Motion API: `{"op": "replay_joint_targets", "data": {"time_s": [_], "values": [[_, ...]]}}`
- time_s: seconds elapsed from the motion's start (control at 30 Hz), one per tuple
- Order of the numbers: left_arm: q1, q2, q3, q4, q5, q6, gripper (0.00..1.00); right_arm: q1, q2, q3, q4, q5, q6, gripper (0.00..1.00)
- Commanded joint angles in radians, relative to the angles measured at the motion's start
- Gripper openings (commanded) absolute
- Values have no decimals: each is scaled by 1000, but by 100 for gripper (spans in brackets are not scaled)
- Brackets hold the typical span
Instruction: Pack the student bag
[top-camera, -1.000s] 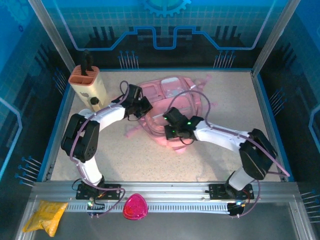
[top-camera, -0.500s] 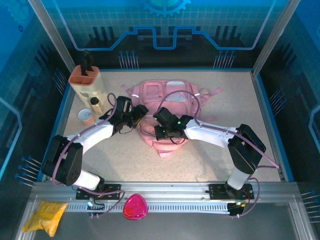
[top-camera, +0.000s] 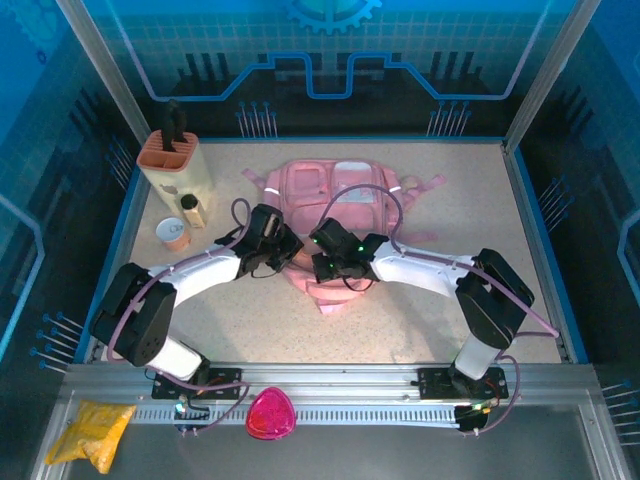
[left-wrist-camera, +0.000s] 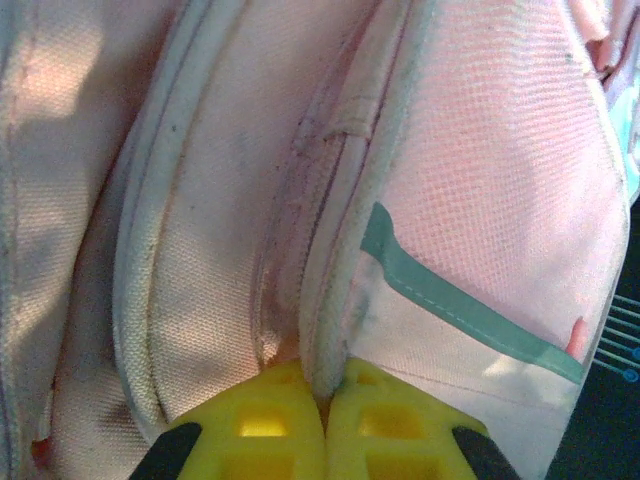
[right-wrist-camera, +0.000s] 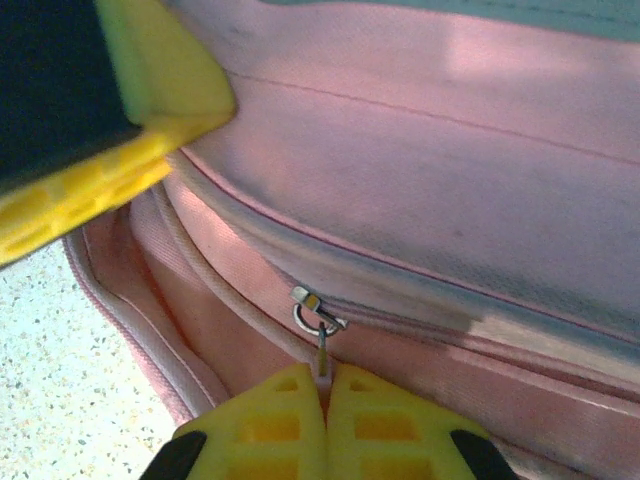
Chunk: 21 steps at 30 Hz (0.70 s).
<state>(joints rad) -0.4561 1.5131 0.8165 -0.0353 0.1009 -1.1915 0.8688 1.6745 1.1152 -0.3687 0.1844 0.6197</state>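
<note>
Left wrist view has the left gripper (left-wrist-camera: 325, 425) pressed fully together, its yellow fingertips (left-wrist-camera: 262, 430) meeting on a pale piped seam (left-wrist-camera: 335, 300) of the student bag (left-wrist-camera: 200, 250); the seam runs straight down into the line where they join. Just right of the seam lies a pink mesh panel (left-wrist-camera: 500, 170) crossed by a slanting grey-green strip (left-wrist-camera: 450, 305). To its left are rounded folds of woven pink cloth

Seen from the right wrist, the right gripper (right-wrist-camera: 323, 405) is likewise closed tight, nipping the thin zip pull (right-wrist-camera: 322, 358) that hangs from a small metal ring (right-wrist-camera: 306, 318) on the zip line. Above the zip spreads smooth pink fabric. Another yellow finger (right-wrist-camera: 165, 70) with a black back sits at the upper left, close to the bag; whether it touches cannot be told. Speckled table (right-wrist-camera: 50, 400) shows at the lower left, beside the bag's edge

From the top external camera both grippers sit close together at the bag's near edge, left beside right. The bag lies flat in the middle of the table toward the far side, straps trailing to either side. Well to its left stands a beige holder (top-camera: 180, 170) with an orange top, with a small bottle (top-camera: 192, 210) and a small cup (top-camera: 172, 234) near it. On the near metal rail rest a pink rounded object (top-camera: 271, 413) and, further left, a yellow packet (top-camera: 92, 430)
</note>
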Motion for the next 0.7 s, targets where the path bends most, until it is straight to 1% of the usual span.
{"op": "replay_joint_targets", "data": {"time_s": [0.0, 0.07, 0.17, 0.27, 0.37, 0.43, 0.47, 0.53, 0.57, 0.6, 0.67], "values": [[66, 0, 35, -34, -78, 57, 0, -45, -103, -70, -93, 12, -13, 0], [106, -17, 38, -54, -80, 102, 0, -89, -149, -119, -102, 8, -22, 0], [163, -21, 81, -137, -97, 186, 0, -168, -215, -178, -117, 4, -48, 0], [222, 1, 138, -180, -72, 263, 0, -233, -249, -203, -129, -6, -96, 0], [270, 40, 200, -218, -72, 308, 0, -250, -234, -177, -157, 9, -134, 0], [291, 55, 226, -226, -38, 315, 0, -226, -225, -151, -144, -34, -135, 0], [292, 53, 228, -211, -17, 320, 8, -201, -221, -140, -129, -45, -127, 0], [286, 35, 213, -187, 20, 301, 33, -154, -210, -116, -109, -51, -104, 0], [282, 18, 194, -173, 38, 285, 42, -137, -200, -103, -99, -59, -96, 0], [275, -6, 172, -172, 39, 260, 48, -125, -194, -96, -90, -65, -90, 0], [240, -81, 94, -152, 10, 191, 55, -112, -175, -90, -74, -80, -79, 0]]}}
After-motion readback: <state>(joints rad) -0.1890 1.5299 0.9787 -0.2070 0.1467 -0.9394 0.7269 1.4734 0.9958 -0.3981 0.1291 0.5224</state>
